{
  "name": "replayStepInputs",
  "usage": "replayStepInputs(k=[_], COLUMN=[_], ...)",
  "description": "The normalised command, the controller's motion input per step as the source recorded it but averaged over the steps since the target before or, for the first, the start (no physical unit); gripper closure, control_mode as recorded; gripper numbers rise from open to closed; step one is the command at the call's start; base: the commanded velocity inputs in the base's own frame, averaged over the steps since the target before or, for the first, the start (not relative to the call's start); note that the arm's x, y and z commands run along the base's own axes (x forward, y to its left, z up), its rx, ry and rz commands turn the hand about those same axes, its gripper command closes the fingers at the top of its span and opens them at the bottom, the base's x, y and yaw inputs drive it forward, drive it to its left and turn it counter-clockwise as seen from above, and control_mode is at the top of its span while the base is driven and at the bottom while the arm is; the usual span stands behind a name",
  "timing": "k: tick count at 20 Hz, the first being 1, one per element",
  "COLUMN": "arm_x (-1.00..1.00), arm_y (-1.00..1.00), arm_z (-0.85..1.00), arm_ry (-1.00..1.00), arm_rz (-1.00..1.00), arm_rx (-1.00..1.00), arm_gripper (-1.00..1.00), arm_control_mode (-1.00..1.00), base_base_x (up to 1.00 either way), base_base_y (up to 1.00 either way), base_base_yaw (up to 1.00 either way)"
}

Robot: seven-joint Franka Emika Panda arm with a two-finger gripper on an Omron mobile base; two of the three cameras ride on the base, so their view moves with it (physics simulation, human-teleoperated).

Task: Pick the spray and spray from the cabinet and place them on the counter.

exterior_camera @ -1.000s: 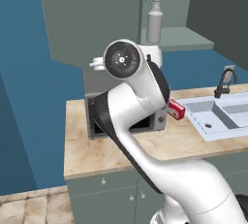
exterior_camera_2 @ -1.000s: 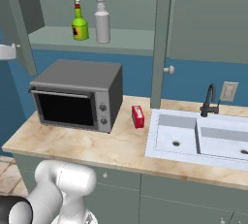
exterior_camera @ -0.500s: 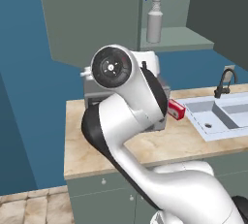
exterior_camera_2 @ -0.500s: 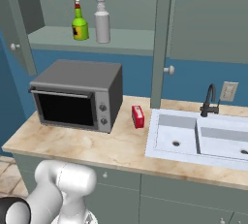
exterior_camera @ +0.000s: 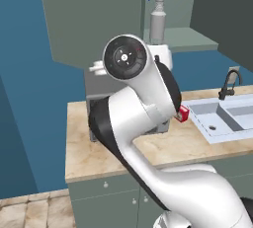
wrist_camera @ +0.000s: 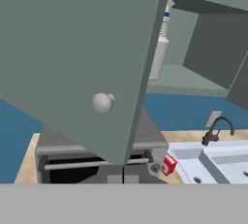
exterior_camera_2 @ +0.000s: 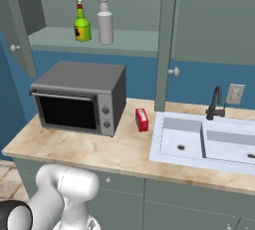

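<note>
The grey-green wall cabinet stands open above the grey toaster oven, so both bottles can be reached. The tall grey-white spray bottle with blue nozzle and the shorter green spray bottle with red nozzle stand upright on the inner shelf above the oven, just beside each other. The end effector is clenched and grasps nothing. A flat red box lies right of the oven on the beige marbled table, which has free place for the bottles.
</note>
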Motion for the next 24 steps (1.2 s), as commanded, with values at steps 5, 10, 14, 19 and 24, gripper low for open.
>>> replayStepInputs(k=[5,10,14,19,24], arm_x=[0.0,0.0,0.0,0.01,0.09], arm_y=[-0.46,-0.49,-0.47,-0.47,-0.41], arm_z=[0.13,0.1,0.07,0.09,0.08], arm_ry=[0.0,0.0,0.0,0.0,0.0], arm_rz=[0.0,0.0,0.0,0.0,0.03], arm_rx=[0.0,0.0,0.01,0.0,0.01], arm_gripper=[1.0,1.0,1.0,1.0,1.0], arm_control_mode=[-1.0,-1.0,-1.0,-1.0,-1.0], base_base_x=[0.0,0.0,0.0,0.0,0.0], base_base_y=[0.0,0.0,0.0,0.0,0.0], base_base_yaw=[0.0,0.0,0.0,0.0,0.0])
